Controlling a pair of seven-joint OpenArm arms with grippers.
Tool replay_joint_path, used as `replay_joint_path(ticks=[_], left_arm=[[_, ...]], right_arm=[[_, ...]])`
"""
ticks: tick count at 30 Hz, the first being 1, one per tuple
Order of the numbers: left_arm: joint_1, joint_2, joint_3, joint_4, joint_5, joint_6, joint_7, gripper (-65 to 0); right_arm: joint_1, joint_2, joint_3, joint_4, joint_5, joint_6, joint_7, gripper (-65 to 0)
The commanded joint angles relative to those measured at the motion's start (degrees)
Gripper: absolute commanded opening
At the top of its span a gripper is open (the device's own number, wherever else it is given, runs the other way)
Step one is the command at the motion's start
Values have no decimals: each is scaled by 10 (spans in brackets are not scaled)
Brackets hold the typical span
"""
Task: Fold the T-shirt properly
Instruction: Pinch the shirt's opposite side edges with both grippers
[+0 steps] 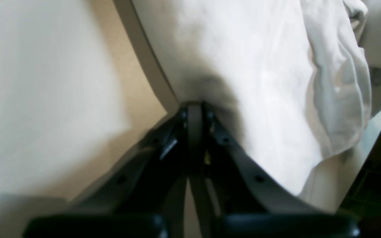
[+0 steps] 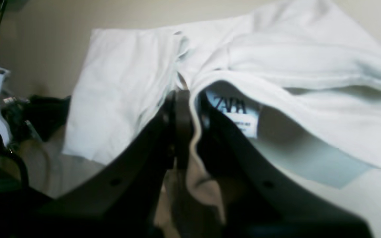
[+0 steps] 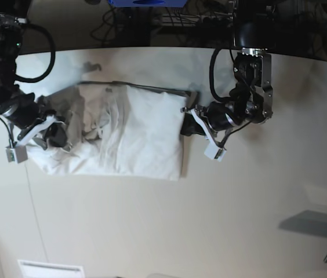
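The white T-shirt (image 3: 134,133) lies bunched and partly folded on the table, stretched between my two grippers. My left gripper (image 3: 185,126) is at its right edge. In the left wrist view the gripper (image 1: 195,107) is shut on the hem, and the T-shirt (image 1: 243,66) spreads out beyond it. My right gripper (image 3: 56,136) is at the shirt's left end. In the right wrist view the gripper (image 2: 185,96) is shut on the ribbed collar (image 2: 243,86), next to the neck label (image 2: 235,114). The T-shirt (image 2: 293,59) lies rumpled behind it.
The beige table (image 3: 152,220) extends toward the front. Cables and dark equipment (image 3: 152,23) sit behind its far edge. A white strip (image 3: 50,269) lies at the front left. The table edge (image 1: 375,132) shows at the right of the left wrist view.
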Motion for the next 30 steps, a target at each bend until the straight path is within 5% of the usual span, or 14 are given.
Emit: replay_joint_path(ticks=[1, 13, 24, 30], left_arm=[[-10, 2, 9, 7, -13, -4, 2, -650], [-17, 13, 32, 6, -11, -4, -1, -650], [-31, 21, 34, 6, -11, -4, -1, -650], [-31, 30, 35, 6, -11, -4, 1, -650]], right_arm=[[6, 12, -17, 11, 11, -7, 19, -647], [19, 74, -217, 18, 11, -126, 138, -647], [68, 75, -337, 23, 10, -205, 139, -649], [98, 78, -421, 22, -47, -254, 139, -649]])
